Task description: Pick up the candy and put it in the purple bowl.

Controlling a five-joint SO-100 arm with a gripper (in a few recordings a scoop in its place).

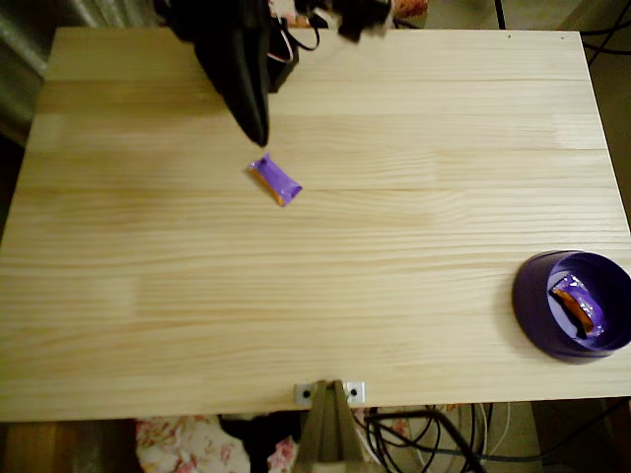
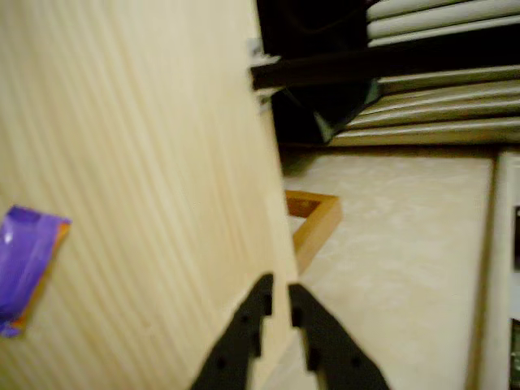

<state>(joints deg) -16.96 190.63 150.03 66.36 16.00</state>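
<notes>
Right up against my wrist camera are the black fingers [image 2: 313, 333] of the gripper [image 2: 280, 296], tips nearly touching with just a sliver of gap, nothing between them, so I call the claw closed and empty. Behind them in the wrist view runs the pale wooden table [image 2: 146, 162], its edge just at the fingertips, with floor beyond. The candy [image 2: 24, 268], purple wrapper with an orange edge, sits at the left border of that view, well apart from the fingers.

From the overhead view, I see the arm [image 1: 232, 59] reaching in from the top edge, tapering down to a dark point over the tabletop. The candy [image 1: 274, 179] lies flat on the wood just below that point, angled diagonally, not touched as far as I can tell. The purple bowl [image 1: 532, 310] stands far off at the right edge of the table [image 1: 315, 296], and inside it lies a second small candy [image 1: 575, 304], mostly purple with an orange-brown edge.
</notes>
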